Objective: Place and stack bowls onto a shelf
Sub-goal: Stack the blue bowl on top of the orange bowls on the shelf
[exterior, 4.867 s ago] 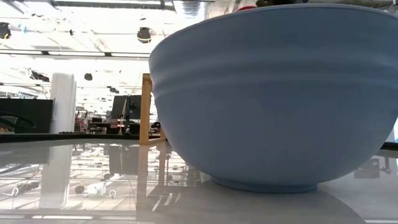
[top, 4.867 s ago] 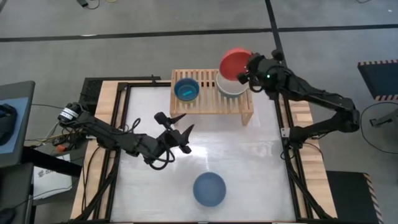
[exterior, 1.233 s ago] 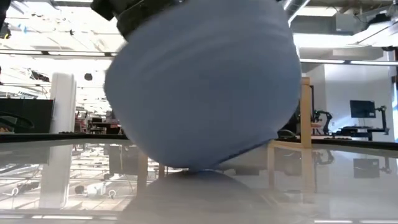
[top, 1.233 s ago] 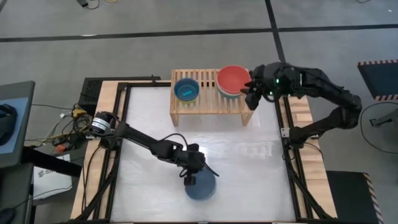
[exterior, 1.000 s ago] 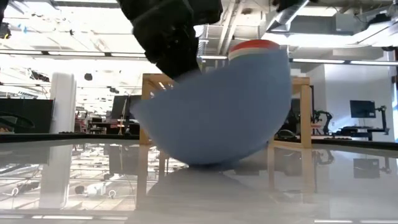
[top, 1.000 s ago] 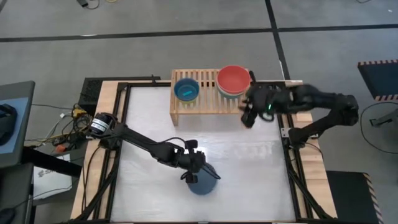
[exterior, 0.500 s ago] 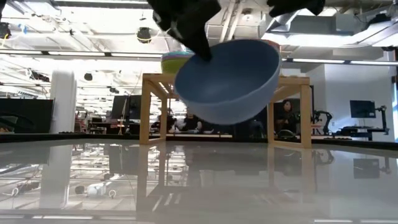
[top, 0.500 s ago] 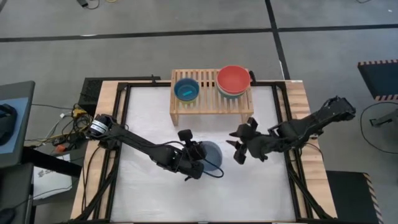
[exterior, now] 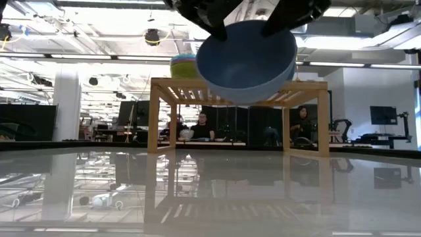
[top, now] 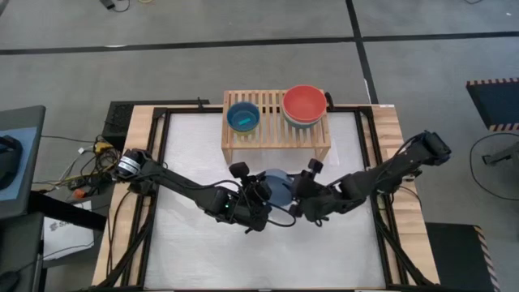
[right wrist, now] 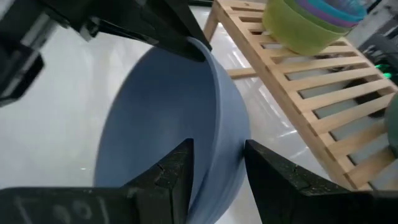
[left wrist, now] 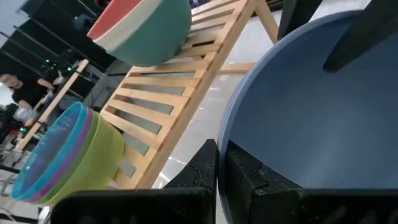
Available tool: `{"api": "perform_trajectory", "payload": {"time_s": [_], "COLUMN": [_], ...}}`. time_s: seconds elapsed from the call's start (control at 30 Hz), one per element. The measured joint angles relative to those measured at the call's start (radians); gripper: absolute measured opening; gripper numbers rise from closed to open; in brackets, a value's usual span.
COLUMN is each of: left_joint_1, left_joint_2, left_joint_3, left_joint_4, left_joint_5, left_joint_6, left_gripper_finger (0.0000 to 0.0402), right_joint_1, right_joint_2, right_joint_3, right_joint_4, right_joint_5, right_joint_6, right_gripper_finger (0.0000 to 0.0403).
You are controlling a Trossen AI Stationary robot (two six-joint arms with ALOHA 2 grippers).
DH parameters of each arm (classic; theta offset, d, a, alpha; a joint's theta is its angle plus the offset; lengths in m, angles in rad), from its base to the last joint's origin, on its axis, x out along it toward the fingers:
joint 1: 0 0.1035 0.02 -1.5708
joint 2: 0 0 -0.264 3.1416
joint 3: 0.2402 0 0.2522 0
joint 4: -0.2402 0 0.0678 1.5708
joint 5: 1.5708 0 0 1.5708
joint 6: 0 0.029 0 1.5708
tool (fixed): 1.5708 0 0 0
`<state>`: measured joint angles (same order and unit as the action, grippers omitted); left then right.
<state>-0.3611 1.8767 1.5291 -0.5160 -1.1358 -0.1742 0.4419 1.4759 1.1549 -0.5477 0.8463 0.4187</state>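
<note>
Bowls were what both arms were busy with: the slate blue bowl (top: 278, 188) hung in the air above the white table (top: 195, 146), just in front of the shelf (top: 276, 134), and in the low view it (exterior: 247, 59) sat level with the shelf's slatted top (exterior: 309, 84), clear of the tabletop. The left gripper (top: 261, 195) had its two fingers clamped on the bowl's rim from the left side; from the left wrist view one finger (left wrist: 205, 165) was outside the wall and the other inside the bowl (left wrist: 311, 124). The right gripper (top: 303, 193) came in from the other side, its fingers (right wrist: 177, 168) spread apart and straddling the opposite rim of the bowl (right wrist: 168, 118), one inside and one outside, with a gap showing between them and the wall, so it looked open around the rim rather than gripping. On the shelf, the left spot held a nested stack with a cyan bowl (top: 242, 117) uppermost and a lime green bowl (right wrist: 305, 34) at the bottom, and the right end held a red bowl (top: 305, 101) nested on others, a teal one (left wrist: 149, 31) showing beneath it. People (exterior: 200, 128) sat in the room beyond the table.
</note>
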Motion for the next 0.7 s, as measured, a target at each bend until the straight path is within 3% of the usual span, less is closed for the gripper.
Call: {"api": "perform_trajectory", "payload": {"time_s": [0.23,0.47,0.7], "left_joint_1": [0.0,-0.005,-0.003], "left_joint_2": [0.0,0.0,-0.001], "left_joint_3": [0.0,0.001,0.031], "left_joint_4": [0.027,0.141,0.13], "left_joint_5": [0.002,0.052,0.095], "left_joint_6": [0.012,0.102,0.147], "left_gripper_finger": [0.0,0.0016,0.0069], "right_joint_1": [-0.015,-0.044,-0.118], "right_joint_2": [0.018,0.017,0.008], "right_joint_3": [0.012,0.011,0.041], "right_joint_4": [-0.041,-0.099,-0.252], "right_joint_5": [0.022,0.011,-0.052], "right_joint_6": [0.007,0.029,0.102], "right_gripper_finger": [0.015,0.003,0.0025]}}
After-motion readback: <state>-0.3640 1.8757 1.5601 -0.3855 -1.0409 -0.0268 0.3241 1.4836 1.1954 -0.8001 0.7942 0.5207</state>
